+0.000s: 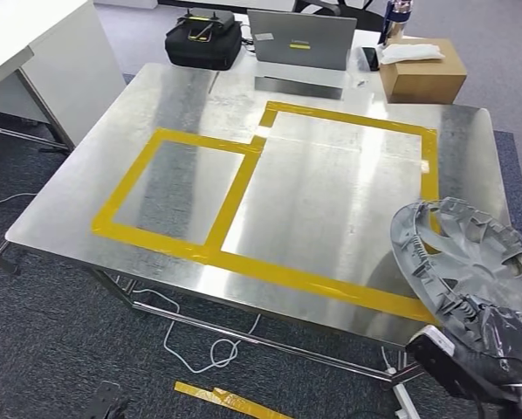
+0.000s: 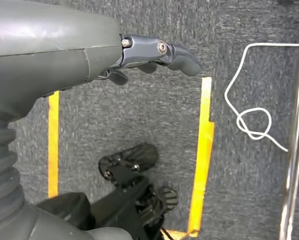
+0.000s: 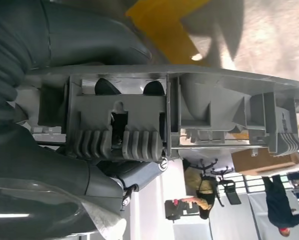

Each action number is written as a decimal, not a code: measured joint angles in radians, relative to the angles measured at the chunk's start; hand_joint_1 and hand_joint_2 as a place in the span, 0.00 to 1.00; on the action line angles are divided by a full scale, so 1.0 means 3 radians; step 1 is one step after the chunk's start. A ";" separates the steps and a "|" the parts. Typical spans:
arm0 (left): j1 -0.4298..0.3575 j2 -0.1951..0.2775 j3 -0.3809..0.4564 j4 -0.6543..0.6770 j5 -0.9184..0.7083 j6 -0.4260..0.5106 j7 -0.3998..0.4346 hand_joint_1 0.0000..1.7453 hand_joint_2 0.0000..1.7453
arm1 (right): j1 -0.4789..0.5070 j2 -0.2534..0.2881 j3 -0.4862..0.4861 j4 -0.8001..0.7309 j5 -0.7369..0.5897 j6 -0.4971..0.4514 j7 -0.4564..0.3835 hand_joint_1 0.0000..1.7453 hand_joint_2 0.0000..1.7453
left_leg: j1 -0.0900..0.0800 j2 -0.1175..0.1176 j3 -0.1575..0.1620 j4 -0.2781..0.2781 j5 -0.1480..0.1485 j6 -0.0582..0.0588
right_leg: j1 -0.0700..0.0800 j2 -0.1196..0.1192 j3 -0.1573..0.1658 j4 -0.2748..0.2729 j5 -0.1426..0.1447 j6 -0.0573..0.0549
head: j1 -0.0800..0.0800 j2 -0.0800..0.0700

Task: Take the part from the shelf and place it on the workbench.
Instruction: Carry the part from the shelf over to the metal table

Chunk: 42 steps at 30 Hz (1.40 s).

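Observation:
The part is a grey plastic wheel cover [image 1: 472,275], ribbed on its inner face. My right hand [image 1: 509,349] grips it by the rim at the lower right of the head view, over the workbench's near right corner. Close up, the cover's rim and clips [image 3: 148,125] lie between the thumb and fingers of that hand [image 3: 68,175]. The workbench [image 1: 179,96] is a shiny metal table marked with two yellow tape rectangles [image 1: 219,218]. My left hand [image 2: 151,55] hangs over grey carpet with nothing in it, fingers loosely extended.
At the table's far edge stand a black case [image 1: 202,39], a grey laptop [image 1: 301,44] and a cardboard box [image 1: 422,72]. A white desk [image 1: 28,52] is at the far left. Cables [image 1: 199,340] and tape scraps [image 1: 232,401] lie on the carpet under the table.

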State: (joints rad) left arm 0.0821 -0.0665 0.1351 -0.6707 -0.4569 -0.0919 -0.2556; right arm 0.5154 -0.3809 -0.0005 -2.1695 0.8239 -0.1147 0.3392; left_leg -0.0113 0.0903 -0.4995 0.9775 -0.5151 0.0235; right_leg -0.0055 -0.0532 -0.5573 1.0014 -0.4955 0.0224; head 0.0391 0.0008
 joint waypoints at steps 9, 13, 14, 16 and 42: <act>-0.0099 0.0067 -0.0123 0.0248 0.0020 0.0016 -0.0027 0.00 1.00 | -0.0328 -0.0185 -0.0014 0.0333 0.0092 0.0252 0.0055 1.00 1.00 | 0.0000 -0.0002 -0.0003 0.0002 0.0006 -0.0043 | -0.0005 -0.0002 0.0000 0.0002 0.0013 -0.0011 | 0.0002 0.0000; -0.0149 0.0091 -0.0191 0.0346 0.0041 0.0045 -0.0078 0.00 1.00 | -0.0485 -0.0279 0.0043 0.0463 0.0255 0.0462 0.0018 1.00 1.00 | -0.0007 0.0000 -0.0004 0.0004 0.0006 -0.0043 | -0.0013 0.0001 -0.0001 0.0002 0.0019 -0.0006 | 0.0002 0.0000; -0.0168 0.0096 -0.0214 0.0373 0.0048 0.0051 -0.0089 0.00 1.00 | -0.0555 -0.0300 0.0073 0.0510 0.0287 0.0508 0.0003 1.00 1.00 | -0.0007 0.0000 -0.0005 0.0005 0.0006 -0.0042 | -0.0013 0.0003 -0.0002 0.0002 0.0021 -0.0005 | 0.0002 0.0000; -0.0205 0.0105 -0.0258 0.0418 0.0058 0.0055 -0.0099 0.00 1.00 | -0.0686 -0.0331 0.0140 0.0597 0.0328 0.0567 -0.0018 1.00 1.00 | -0.0008 0.0000 -0.0005 0.0008 0.0006 -0.0042 | -0.0015 0.0002 -0.0002 0.0002 0.0023 -0.0003 | 0.0002 0.0000; -0.0432 0.0148 -0.0733 0.0639 0.0138 0.0171 0.0049 0.00 1.00 | -0.1700 -0.0446 0.1195 0.1283 0.0920 0.0588 -0.0617 1.00 1.00 | -0.0009 -0.0003 -0.0018 0.0013 0.0019 -0.0039 | -0.0015 -0.0003 -0.0017 0.0004 0.0034 -0.0003 | 0.0002 0.0000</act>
State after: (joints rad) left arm -0.0474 -0.0219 -0.0848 -0.4791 -0.4155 -0.0406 -0.2408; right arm 0.0054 -0.5146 0.3581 -1.7848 1.1000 0.0618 0.1540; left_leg -0.0140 0.0895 -0.5049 0.9815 -0.5092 0.0119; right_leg -0.0099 -0.0540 -0.5625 1.0028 -0.4855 0.0214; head 0.0397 0.0008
